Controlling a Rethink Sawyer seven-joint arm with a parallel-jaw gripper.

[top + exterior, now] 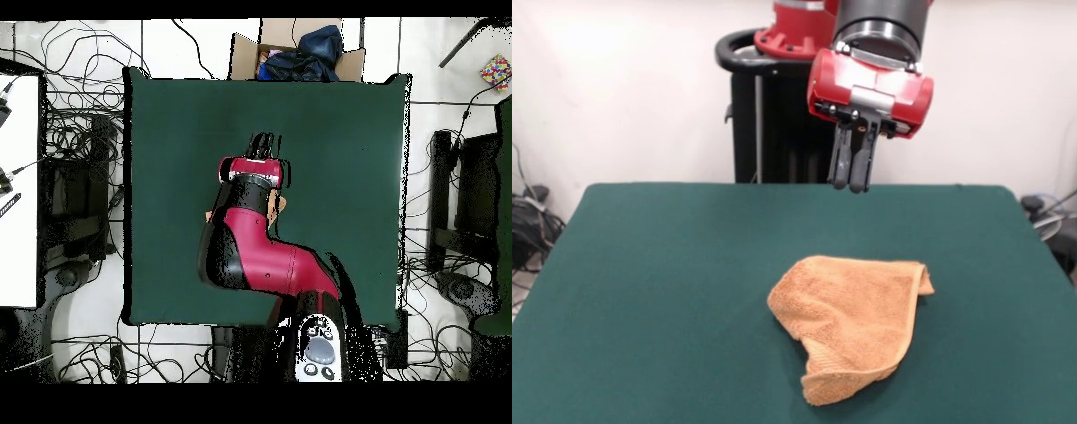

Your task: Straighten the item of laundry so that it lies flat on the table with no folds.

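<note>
Towel (852,322) sits crumpled near the counter's (653,265) middle in front view; soft, light terry, so I'd pinch the 2 o'clock hem corner. Gripper (852,181) hovers above, jaws nearly closed, empty.

You are looking at a light-orange towel (852,322) with a fluffy terry texture, lying on a plain dark green tabletop (671,265). At twelve o'clock above it, the red gripper (852,185) is showing black fingers (862,163).
</note>
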